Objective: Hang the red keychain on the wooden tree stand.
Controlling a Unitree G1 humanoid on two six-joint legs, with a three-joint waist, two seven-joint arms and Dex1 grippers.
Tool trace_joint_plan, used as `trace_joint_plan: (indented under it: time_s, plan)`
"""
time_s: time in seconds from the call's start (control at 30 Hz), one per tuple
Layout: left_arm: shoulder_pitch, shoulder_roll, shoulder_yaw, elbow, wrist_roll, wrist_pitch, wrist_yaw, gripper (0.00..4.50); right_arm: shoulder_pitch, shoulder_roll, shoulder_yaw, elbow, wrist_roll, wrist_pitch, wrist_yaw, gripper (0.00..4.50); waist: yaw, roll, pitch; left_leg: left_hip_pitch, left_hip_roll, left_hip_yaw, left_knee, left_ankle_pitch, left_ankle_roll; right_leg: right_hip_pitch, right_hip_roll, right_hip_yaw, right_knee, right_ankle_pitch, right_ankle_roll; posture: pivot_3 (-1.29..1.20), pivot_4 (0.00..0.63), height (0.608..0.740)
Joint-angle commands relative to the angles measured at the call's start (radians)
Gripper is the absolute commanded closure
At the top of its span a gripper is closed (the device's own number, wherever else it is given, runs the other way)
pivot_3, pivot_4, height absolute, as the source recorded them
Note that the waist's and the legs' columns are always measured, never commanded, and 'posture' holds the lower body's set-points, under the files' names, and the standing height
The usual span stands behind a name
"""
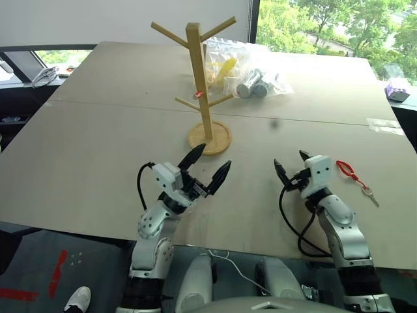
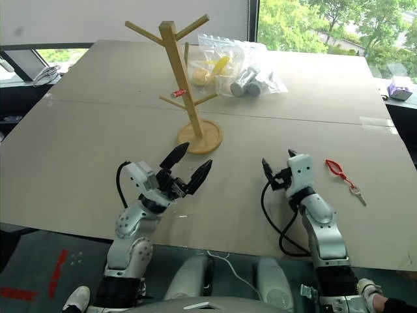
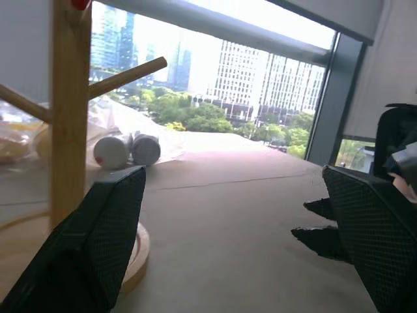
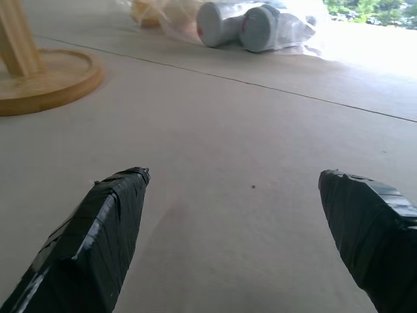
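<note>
Looking at the table (image 1: 98, 150) from where I'm standing, nothing's been picked up yet. The red keychain (image 1: 347, 170) is lying flat toward the right edge of the frame, small silver key (image 1: 369, 193) trailing off its lower end, just beside the right gripper (image 1: 290, 167) but not touching it. That gripper is low and about level over the tabletop, fingers spread wide with nothing between them. My guess is it's on the move because the keychain is on its side, so it's the obvious arm for the grab.

The wooden tree stand (image 1: 199, 85) is upright near the middle, upper part of the frame, disc base flat on the table and its pegs slanting up. One lower peg has a little red tip. The left gripper (image 1: 210, 165) is just below the base, tilted upward toward the post, fingers also wide apart and empty. Maybe it's there to steady the stand later, can't say for sure.

Behind the stand there's a clear plastic bag (image 1: 244, 68) of stuff, well out of the way.
</note>
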Motion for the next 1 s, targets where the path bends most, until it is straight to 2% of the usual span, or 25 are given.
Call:
trace_joint_plan:
  time_s: [0.03,0.2,0.33,0.4,0.5,0.6,0.73,0.87,1.0]
  plan:
    - [-0.053,0.007,-0.03,-0.034,-0.023,-0.061,-0.09,0.0,-0.001,-0.002,-0.075,-0.012,0.025,-0.018,-0.045,0.04,-0.001,0.0,0.0,0.0,0.0,0.0,0.0,0.0,0.0,0.0,0.0,0.0,0.0,0.0,0.0,0.0,0.15,0.74]
    - [-0.12,-0.018,-0.052,-0.022,-0.063,-0.059,-0.139,0.0,0.007,-0.016,-0.181,-0.017,0.049,0.006,-0.105,0.04,-0.002,0.0,0.0,0.0,0.0,0.0,0.0,0.0,0.0,0.0,0.0,0.0,0.0,0.0,0.0,0.0,0.15,0.74]
    - [-0.11,-0.031,-0.103,-0.042,-0.113,-0.008,-0.189,0.0,0.029,-0.047,-0.247,-0.092,0.085,0.12,-0.131,0.04,-0.002,0.0,0.0,0.0,0.0,0.0,0.0,0.0,0.0,0.0,0.0,0.0,0.0,0.0,0.0,0.0,0.15,0.74]
    - [-0.103,-0.018,-0.111,-0.058,-0.174,0.038,-0.231,0.0,0.064,-0.098,-0.278,-0.14,0.125,0.175,-0.084,0.04,-0.004,0.0,0.0,0.0,0.0,0.0,0.0,0.0,0.0,0.0,0.0,0.0,0.0,0.0,0.0,0.0,0.15,0.74]
    - [-0.099,0.006,-0.113,-0.053,-0.179,0.049,-0.272,0.0,0.124,-0.192,-0.347,-0.17,0.181,0.23,-0.003,0.04,-0.004,0.001,0.0,0.0,0.0,0.0,0.0,0.0,0.0,0.0,0.0,0.001,0.0,0.0,0.0,0.0,0.15,0.74]
    - [-0.091,0.025,-0.105,-0.039,-0.217,0.095,-0.306,0.0,0.19,-0.305,-0.441,-0.157,0.308,0.304,0.146,0.04,0.0,0.001,0.0,0.0,0.0,0.0,0.0,0.0,0.0,0.001,0.0,0.001,0.0,0.0,0.0,0.0,0.15,0.74]
    - [-0.07,0.037,-0.109,-0.019,-0.225,0.111,-0.349,0.0,0.223,-0.409,-0.498,-0.091,0.351,0.318,0.253,0.04,-0.008,0.001,0.0,0.0,0.0,0.0,0.0,0.0,0.0,0.001,0.001,0.001,-0.001,0.0,0.0,0.0,0.15,0.74]
    - [-0.064,0.033,-0.109,0.013,-0.193,0.079,-0.387,0.0,0.223,-0.456,-0.499,-0.024,0.358,0.317,0.32,0.04,-0.008,0.001,0.0,0.002,0.001,0.002,0.0,0.0,0.0,0.001,0.002,0.003,0.0,-0.001,0.0,0.0,0.15,0.74]
    - [-0.062,0.027,-0.104,0.032,-0.178,0.059,-0.401,0.0,0.19,-0.453,-0.45,-0.027,0.351,0.32,0.345,0.04,-0.008,0.001,0.0,0.002,0.001,0.002,0.0,0.0,0.0,0.001,0.002,0.003,-0.001,-0.001,0.0,0.0,0.15,0.74]
